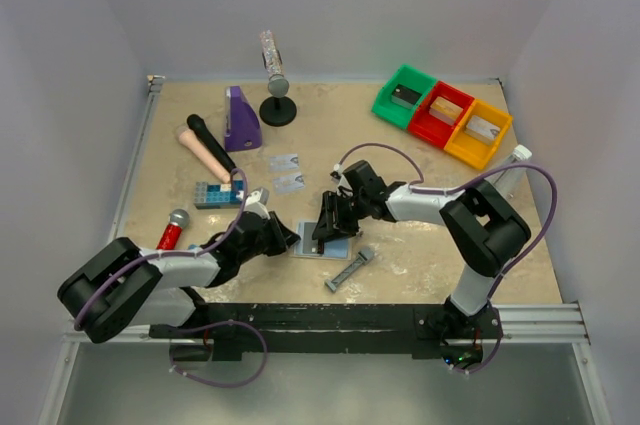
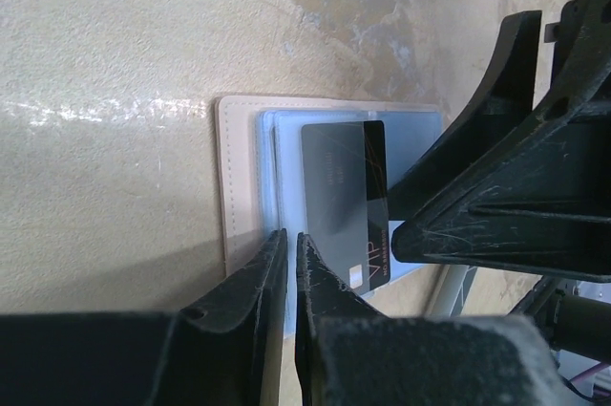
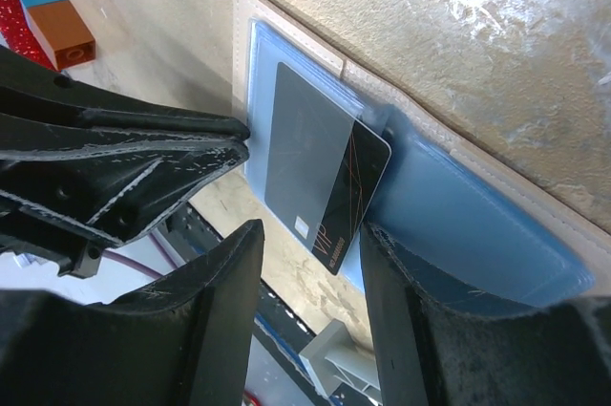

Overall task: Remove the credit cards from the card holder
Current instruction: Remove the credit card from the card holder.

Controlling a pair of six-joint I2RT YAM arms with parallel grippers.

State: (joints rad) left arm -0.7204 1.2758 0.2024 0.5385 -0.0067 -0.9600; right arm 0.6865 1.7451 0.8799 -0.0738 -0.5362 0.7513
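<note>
The card holder (image 1: pixel 338 244) lies open on the worktop (image 1: pixel 330 125), near the middle of its front edge. One black card (image 3: pixel 315 167) lies on its blue inside, tilted, with one corner over the fold. The left gripper (image 2: pixel 289 253) has its fingers almost pressed together at the holder's edge; if they pinch it, I cannot tell. The right gripper (image 3: pixel 310 263) is spread, one finger at each side of the card's end. Two pale cards (image 1: pixel 287 171) lie apart, toward the back edge.
</note>
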